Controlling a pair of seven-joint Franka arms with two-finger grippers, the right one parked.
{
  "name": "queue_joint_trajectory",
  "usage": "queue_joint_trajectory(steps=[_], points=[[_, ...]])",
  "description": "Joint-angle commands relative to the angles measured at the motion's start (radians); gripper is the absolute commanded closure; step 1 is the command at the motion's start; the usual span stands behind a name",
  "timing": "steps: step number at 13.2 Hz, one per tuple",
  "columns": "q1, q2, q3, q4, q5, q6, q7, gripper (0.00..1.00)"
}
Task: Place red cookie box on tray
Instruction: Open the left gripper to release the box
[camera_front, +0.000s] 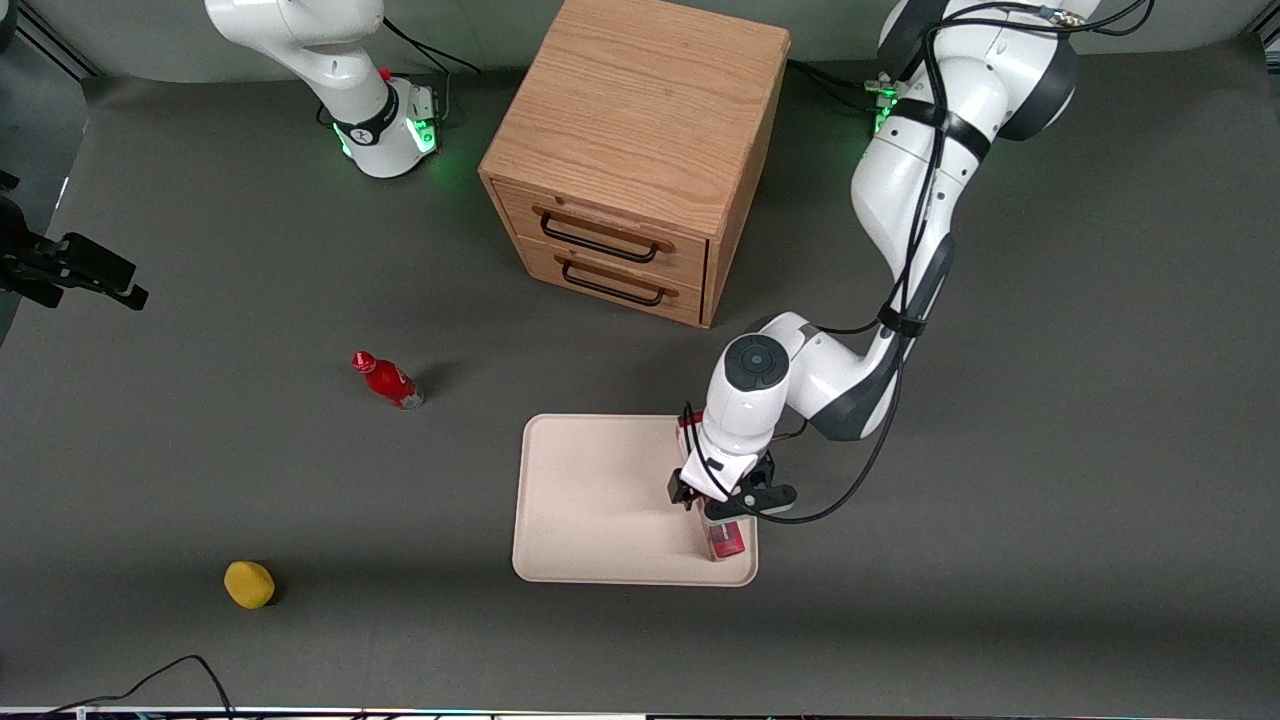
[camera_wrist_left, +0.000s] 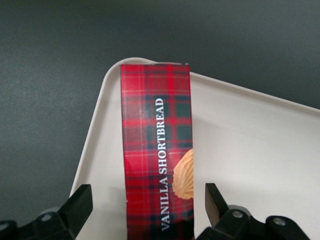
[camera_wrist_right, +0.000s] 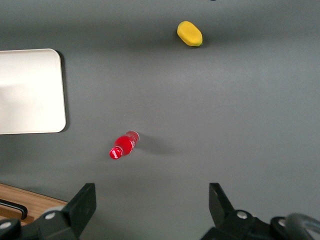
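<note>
The red cookie box (camera_wrist_left: 156, 150), dark red plaid with "VANILLA SHORTBREAD" and a cookie picture, lies flat in the cream tray (camera_wrist_left: 250, 140), along the tray's rim toward the working arm's end. In the front view the wrist covers most of the box (camera_front: 727, 540); its end nearest the camera shows on the tray (camera_front: 600, 500). My left gripper (camera_wrist_left: 147, 200) hangs just above the box. It is open, with one finger on each side of the box and a gap to the carton on both sides. It also shows in the front view (camera_front: 728, 503).
A wooden two-drawer cabinet (camera_front: 630, 150) stands farther from the camera than the tray. A small red bottle (camera_front: 387, 380) and a yellow object (camera_front: 249, 584) lie on the grey table toward the parked arm's end.
</note>
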Motion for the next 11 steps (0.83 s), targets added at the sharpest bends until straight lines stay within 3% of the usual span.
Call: queue_joint_trajectory(steps=[1, 8, 10, 11], points=[[-0.003, -0.004, -0.002, 0.033, 0.01, -0.017, -0.005, 0.0], [0.062, -0.142, -0.035, 0.022, -0.049, -0.254, 0.067, 0.0], [0.073, -0.223, -0.043, 0.019, -0.121, -0.381, 0.119, 0.0], [0.091, -0.29, -0.043, -0.02, -0.163, -0.45, 0.234, 0.0]])
